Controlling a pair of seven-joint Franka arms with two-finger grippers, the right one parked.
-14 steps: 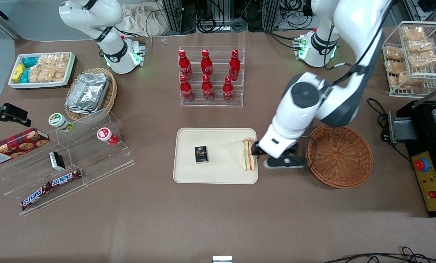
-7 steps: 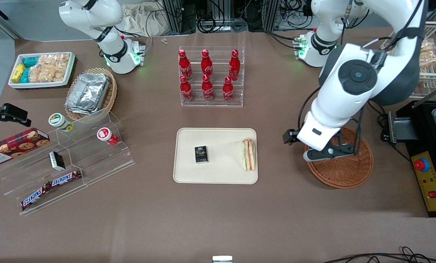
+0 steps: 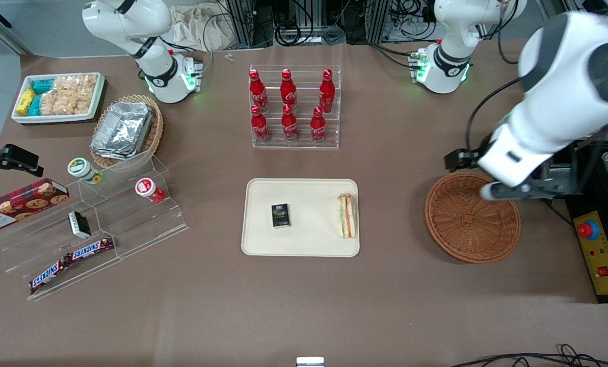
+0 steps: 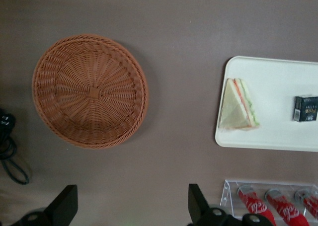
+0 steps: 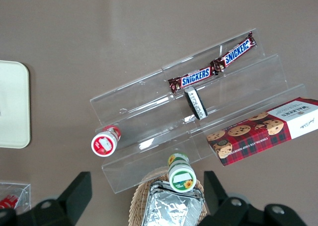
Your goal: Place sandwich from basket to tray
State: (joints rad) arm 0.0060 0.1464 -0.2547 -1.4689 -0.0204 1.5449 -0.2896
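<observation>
1. The sandwich (image 3: 346, 215) lies flat on the cream tray (image 3: 304, 247), close to the tray edge nearest the basket. Its striped filling shows in the front view, and nothing touches it
2. A small dark box (image 3: 281, 215) sits on the same tray, well apart from the sandwich, toward the parked arm's end
3. The round reddish-brown basket (image 3: 472, 218) stands on the brown table (image 3: 304, 306) toward the working arm's end, near the tray but not touching it. It holds nothing
4. The gripper (image 4: 131, 206) hangs high above the table, over the basket's rim and away from the tray. Its two dark fingers (image 4: 64, 206) are spread wide, with only bare table seen between them; they grasp nothing
5. A clear rack of red bottles (image 3: 293, 107) stands farther from the front camera than the tray
6. Judged from this layout, the placing step looks complete: sandwich on the tray, fingers released and lifted clear
7. The likely next move is only to park the arm, keeping it clear of the basket and bottle rack
</observation>
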